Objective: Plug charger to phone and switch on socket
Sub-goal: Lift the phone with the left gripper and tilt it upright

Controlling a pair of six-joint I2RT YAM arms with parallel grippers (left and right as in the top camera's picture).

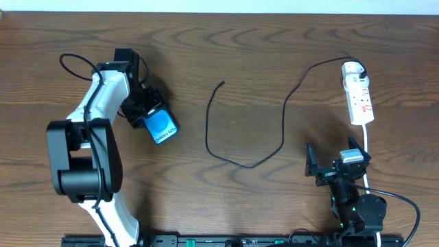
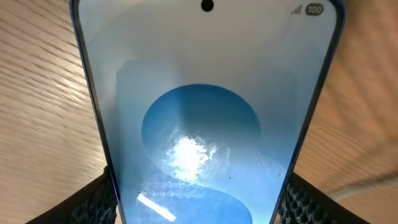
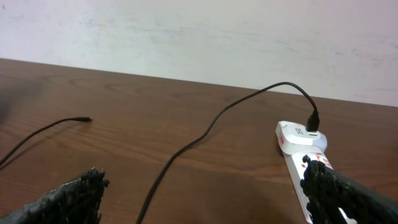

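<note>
Phone [image 1: 163, 129] in left gripper [image 1: 150, 116]; charger [image 1: 283, 127] loops between it and socket [image 1: 359, 96].

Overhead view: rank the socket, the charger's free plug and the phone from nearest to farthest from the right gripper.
1. The socket, just ahead of the right gripper, on the right side.
2. The charger's free plug, mid-table, toward the far edge.
3. The phone, across the table on the left side.

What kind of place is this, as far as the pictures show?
Probably a robotics lab bench, not a home: left arm and right arm at a wood-grain table, a plain pale wall behind, and just a phone, charger and socket as props.
</note>
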